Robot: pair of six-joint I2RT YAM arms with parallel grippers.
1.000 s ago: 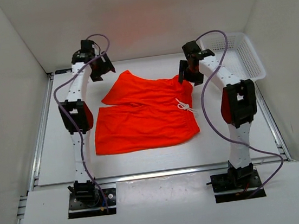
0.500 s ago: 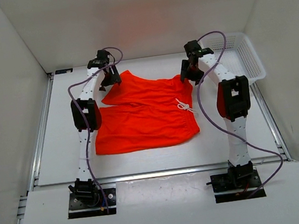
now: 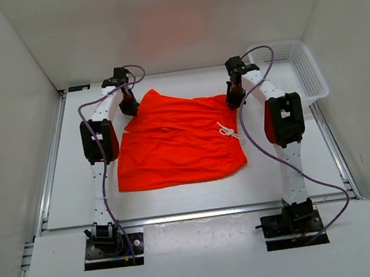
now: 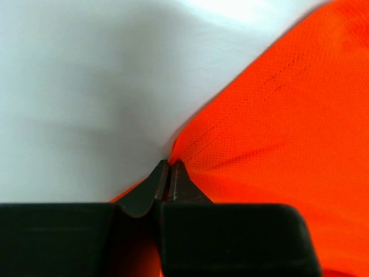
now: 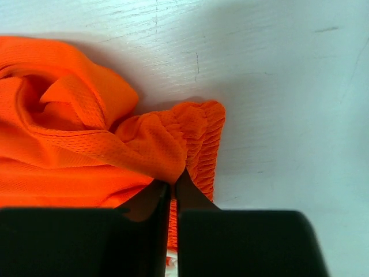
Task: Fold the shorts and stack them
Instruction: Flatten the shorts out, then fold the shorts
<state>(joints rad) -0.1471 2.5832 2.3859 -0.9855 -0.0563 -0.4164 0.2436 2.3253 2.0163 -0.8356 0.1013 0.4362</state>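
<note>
1. Orange-red thin mesh: shorts (image 3: 179,146), spread flat on the white table (image 3: 70,193) between the two arms. The waistband is turned toward the right arm and the leg hems toward the left. The far leg is splayed away from the near one, so the fold is judged not yet made.
2. Drawstring (image 3: 228,132): white, lying loose on the fabric beside the waistband.
3. Left gripper (image 4: 169,172): clenched on the middle of the far leg's hem, with only a thin edge of fabric nipped at the fingertips.
4. Right gripper (image 5: 173,186): clamped on the far corner of the gathered waistband, where the cloth is bunched up against the tips.
5. Reason for the holds: the far leg's hem and the far waistband corner are taken at once, presumably so that the far edge can be pulled straight on the table.
6. Basket (image 3: 298,70): white, at the far right of the table, well apart from the shorts.
7. Risk, as judged: so shallow a hold on slippery cloth may be lost, and a skewed fold would be produced by an uneven pull.
</note>
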